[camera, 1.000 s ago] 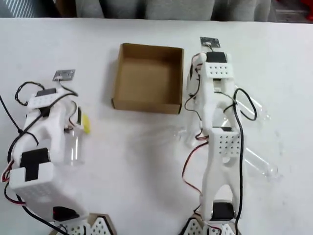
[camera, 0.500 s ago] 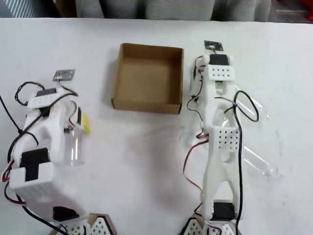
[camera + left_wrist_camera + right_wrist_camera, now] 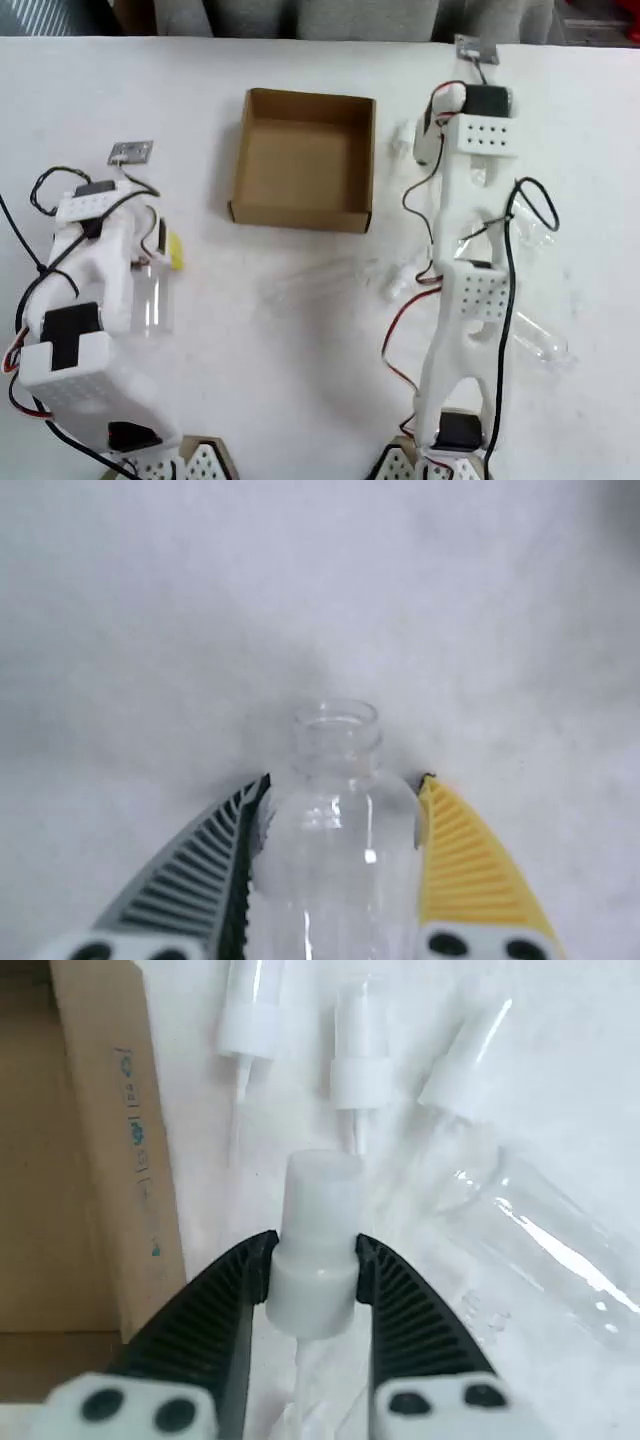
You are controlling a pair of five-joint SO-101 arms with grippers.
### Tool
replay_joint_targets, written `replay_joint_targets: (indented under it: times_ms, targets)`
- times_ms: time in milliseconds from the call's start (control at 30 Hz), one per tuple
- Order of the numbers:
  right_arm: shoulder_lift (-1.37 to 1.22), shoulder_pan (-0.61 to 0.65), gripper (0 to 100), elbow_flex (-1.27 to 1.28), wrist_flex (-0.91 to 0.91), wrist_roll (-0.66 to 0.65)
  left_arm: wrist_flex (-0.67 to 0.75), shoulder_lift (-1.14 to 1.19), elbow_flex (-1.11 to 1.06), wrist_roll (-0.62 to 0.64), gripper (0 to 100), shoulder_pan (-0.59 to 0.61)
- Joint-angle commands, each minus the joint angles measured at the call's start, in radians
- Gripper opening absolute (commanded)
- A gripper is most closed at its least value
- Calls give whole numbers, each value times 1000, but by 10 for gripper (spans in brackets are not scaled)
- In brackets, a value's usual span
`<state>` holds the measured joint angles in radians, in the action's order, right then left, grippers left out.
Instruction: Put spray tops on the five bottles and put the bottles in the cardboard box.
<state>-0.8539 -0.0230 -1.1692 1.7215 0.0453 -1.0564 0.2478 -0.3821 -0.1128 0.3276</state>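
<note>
My left claw [image 3: 343, 780] pinches an uncapped bottle [image 3: 335, 830], possibly resting on the surface [image 3: 150, 600]. My right claw [image 3: 315, 1241] pinches a spray top [image 3: 322, 1200] just beside the cardboard box [image 3: 115, 1190]; three loose tops [image 3: 360, 1075] lie near.

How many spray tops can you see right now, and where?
4. One spray top is clamped in the right gripper. Three loose tops lie on the table beyond it, beside the cardboard box. A fifth may be hidden.
</note>
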Motion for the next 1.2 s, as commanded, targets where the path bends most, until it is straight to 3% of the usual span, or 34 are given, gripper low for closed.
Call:
replay_joint_targets:
  times_ms: [0, 267, 533, 733, 967, 1167]
  targets:
    - [246, 2, 16, 133, 51, -9, 31, -27, 89, 11, 20, 4]
    - [716, 24, 16, 531, 47, -9, 29, -395, 112, 11, 21, -24]
    - [990, 59, 17, 647, 30, -9, 126, -843, -37, 11, 24, -199]
    - [1150, 82, 16, 652, -73, -2, 385, -1102, -362, 11, 24, -352]
    - [1288, 150, 16, 657, -228, 0, 816, -1394, -753, 12, 24, -473]
    - [1302, 260, 16, 657, -371, 0, 890, -1573, -913, 48, 24, -555]
